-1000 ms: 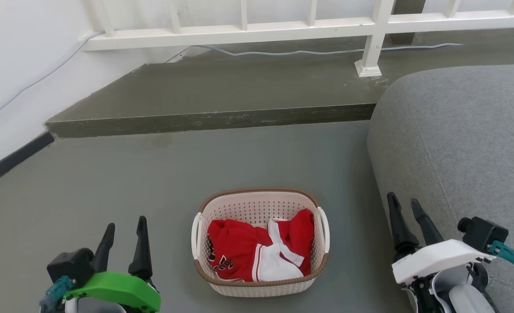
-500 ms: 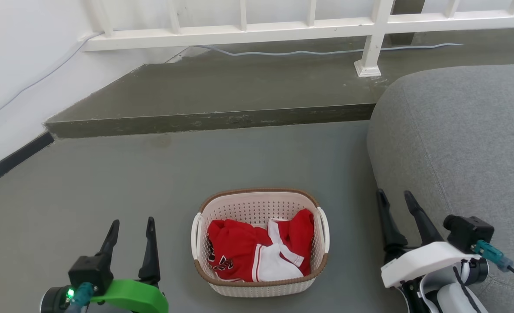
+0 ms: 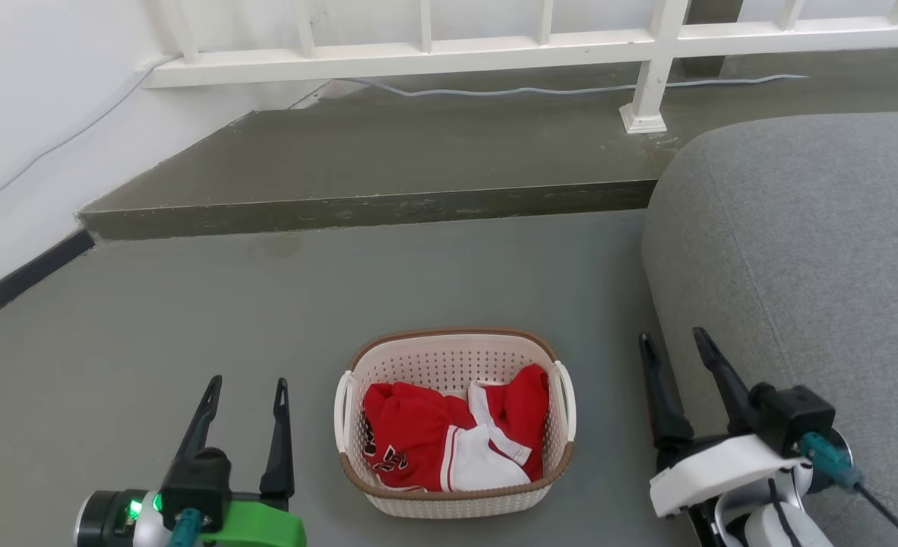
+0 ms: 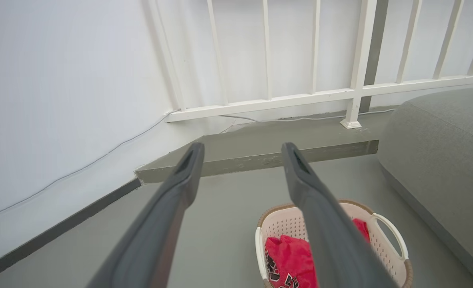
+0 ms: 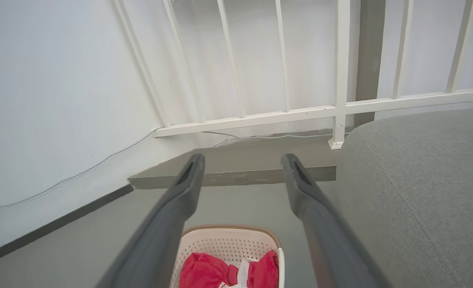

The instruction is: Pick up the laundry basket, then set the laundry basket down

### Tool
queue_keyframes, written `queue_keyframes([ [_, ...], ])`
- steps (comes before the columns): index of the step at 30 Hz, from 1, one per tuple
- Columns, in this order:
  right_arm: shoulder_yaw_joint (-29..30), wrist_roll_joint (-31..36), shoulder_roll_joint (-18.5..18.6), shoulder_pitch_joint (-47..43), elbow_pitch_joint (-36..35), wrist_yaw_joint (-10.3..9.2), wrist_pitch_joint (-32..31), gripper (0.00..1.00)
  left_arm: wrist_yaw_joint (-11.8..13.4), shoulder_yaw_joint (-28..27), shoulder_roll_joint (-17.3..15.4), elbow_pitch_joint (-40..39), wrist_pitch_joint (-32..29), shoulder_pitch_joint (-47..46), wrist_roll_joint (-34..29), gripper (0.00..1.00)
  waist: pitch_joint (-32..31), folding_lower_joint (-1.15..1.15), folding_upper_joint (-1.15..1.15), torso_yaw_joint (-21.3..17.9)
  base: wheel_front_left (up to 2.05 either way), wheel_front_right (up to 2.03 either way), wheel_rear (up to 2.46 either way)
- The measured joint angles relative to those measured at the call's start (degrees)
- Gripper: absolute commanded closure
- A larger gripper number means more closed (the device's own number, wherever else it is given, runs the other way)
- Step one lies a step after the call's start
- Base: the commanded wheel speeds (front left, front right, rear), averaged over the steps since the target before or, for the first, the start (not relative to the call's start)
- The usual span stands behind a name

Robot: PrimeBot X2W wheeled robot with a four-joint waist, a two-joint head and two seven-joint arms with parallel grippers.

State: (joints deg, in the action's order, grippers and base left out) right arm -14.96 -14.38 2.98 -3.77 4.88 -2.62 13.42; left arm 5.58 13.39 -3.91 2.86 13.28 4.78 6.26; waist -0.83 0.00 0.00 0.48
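The laundry basket (image 3: 449, 363), with red-and-white clothing inside, sits on the grey floor (image 3: 267, 319) near the grey sofa (image 3: 798, 228), between the left gripper (image 3: 248, 380) and the right gripper (image 3: 671, 334), each apart from it with jaws released, spread and grasping nothing.

Left wrist view: we get laundry basket (image 4: 278, 226) cut at bottom edge, partly behind left gripper (image 4: 241, 148) finger; clothing (image 4: 290, 252) print unreadable.

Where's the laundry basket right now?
In the head view the laundry basket sits on the floor at bottom centre, between the left gripper and the right gripper, apart from both, with the grey sofa to its right.
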Motion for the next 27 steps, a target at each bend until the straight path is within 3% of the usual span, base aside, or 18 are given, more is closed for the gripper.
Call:
queue_keyframes([
  [6,-0.5,3.8,0.0,-0.3,-0.8,-0.08,0.9,0.0,0.6,0.6,0.0,-0.7,1.2,0.2,-4.0,0.0,0.1,0.0,0.0,0.0,0.0,0.0,0.0],
  [27,0.0,3.9,-0.2,-0.3,-0.9,-0.07,1.0,0.0,1.0,-0.5,0.0,-0.8,1.2,0.3,-3.4,0.0,0.2,0.0,0.0,0.1,0.0,0.0,0.0],
])
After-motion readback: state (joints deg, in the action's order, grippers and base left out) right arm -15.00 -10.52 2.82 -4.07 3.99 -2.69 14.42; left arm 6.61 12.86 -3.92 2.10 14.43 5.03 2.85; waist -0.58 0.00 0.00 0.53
